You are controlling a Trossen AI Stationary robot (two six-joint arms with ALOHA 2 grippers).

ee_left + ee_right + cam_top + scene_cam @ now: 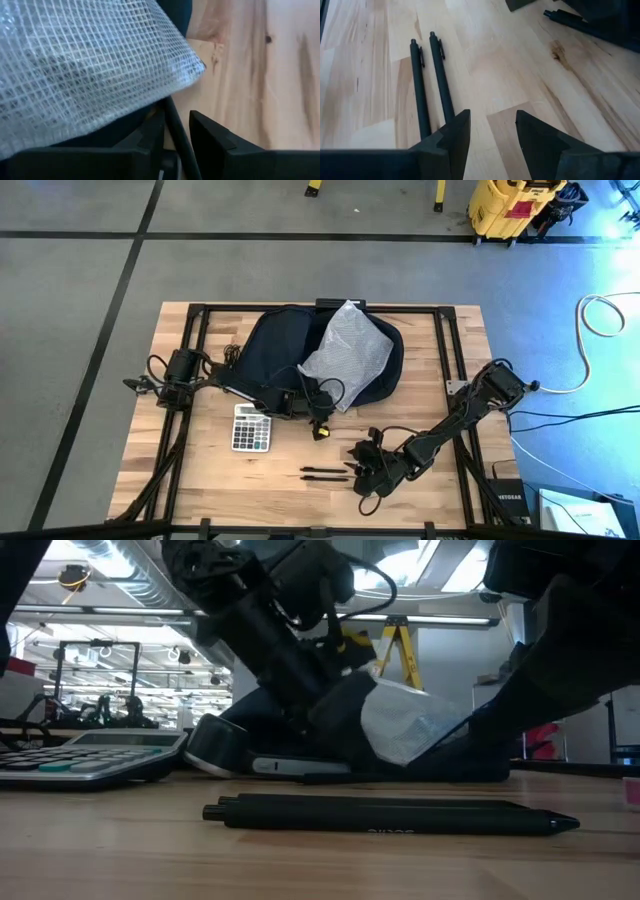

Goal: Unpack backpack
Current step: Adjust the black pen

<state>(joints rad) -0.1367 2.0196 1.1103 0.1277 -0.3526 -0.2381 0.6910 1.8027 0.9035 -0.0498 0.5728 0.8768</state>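
The dark backpack [275,350] lies flat at the table's far middle. A white mesh pouch [345,345] rests on its upper right and fills the upper left of the left wrist view [85,65]. My left gripper [318,415] is at the backpack's near edge, its fingers [177,117] nearly shut with a thin black pen [175,125] between them. Two black pens [325,473] lie side by side on the wood. My right gripper [362,470] hovers open at their right ends [492,117]. My left gripper has the thin black pen [182,147] between its two fingers, and the pen runs slantwise through the narrow gap. The pen's far end disappears under the mesh pouch and the backpack's edge. Whether both fingers touch it does not show plainly.
A grey calculator [250,427] lies left of the left gripper, and a small yellow-and-black thing [322,432] is part of that gripper. The black frame rails [440,350] run along the table's sides. Bare wood [210,470] lies at the near left.
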